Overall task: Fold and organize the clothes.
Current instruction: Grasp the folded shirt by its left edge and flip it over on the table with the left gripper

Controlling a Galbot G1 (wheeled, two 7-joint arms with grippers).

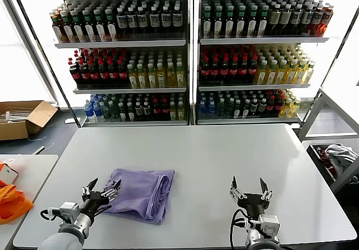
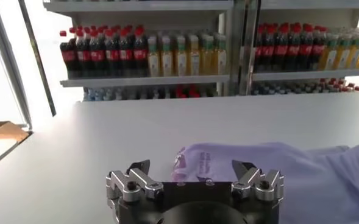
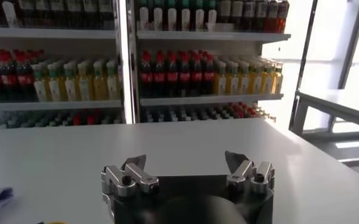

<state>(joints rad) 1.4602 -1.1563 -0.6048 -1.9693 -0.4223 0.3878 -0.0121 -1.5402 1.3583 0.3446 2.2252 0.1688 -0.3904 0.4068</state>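
T-shirt [image 1: 141, 193] folded, long axis front-to-back; left gripper [image 1: 102, 189] & right gripper [image 1: 250, 189] both released.

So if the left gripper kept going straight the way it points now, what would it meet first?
Most likely the folded lavender fabric t-shirt. The open left gripper sits at its near edge, and the cloth fills the path just ahead on the white table. Whether it already touches is unclear.
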